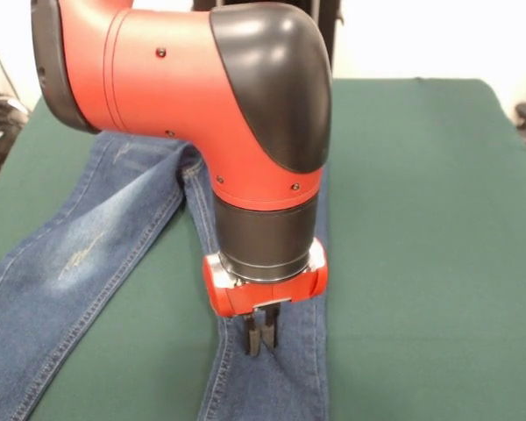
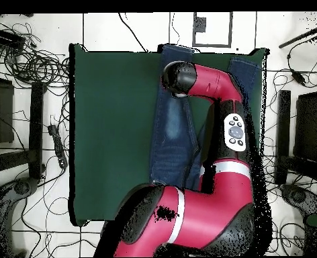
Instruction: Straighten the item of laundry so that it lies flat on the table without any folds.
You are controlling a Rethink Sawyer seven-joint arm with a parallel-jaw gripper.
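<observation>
On the dark green surface (image 1: 421,219), a pair of small blue denim jeans (image 1: 79,254) lies spread in an inverted V as the front view shows it, the two legs parting from a crotch seam partly hidden behind the robot's wrist. The left leg in that view runs toward the near left corner and carries a faded whitish patch on the thigh, with orange-tan stitching along its seams; the right leg runs straight toward the near edge, under the arm. The red and black arm (image 1: 245,105) drops from the far side, its black elbow cap filling the upper middle of the front view. The end effector (image 1: 261,338) points straight down over the right leg, its two dark fingers drawn narrow with only a slim gap between them, their tips at or just above the denim; whether they pinch any cloth cannot be told. From overhead, the jeans (image 2: 171,127) lie near the middle of the surface (image 2: 107,134), one leg reaching its far edge, while the arm (image 2: 215,87) covers much of the other leg.
</observation>
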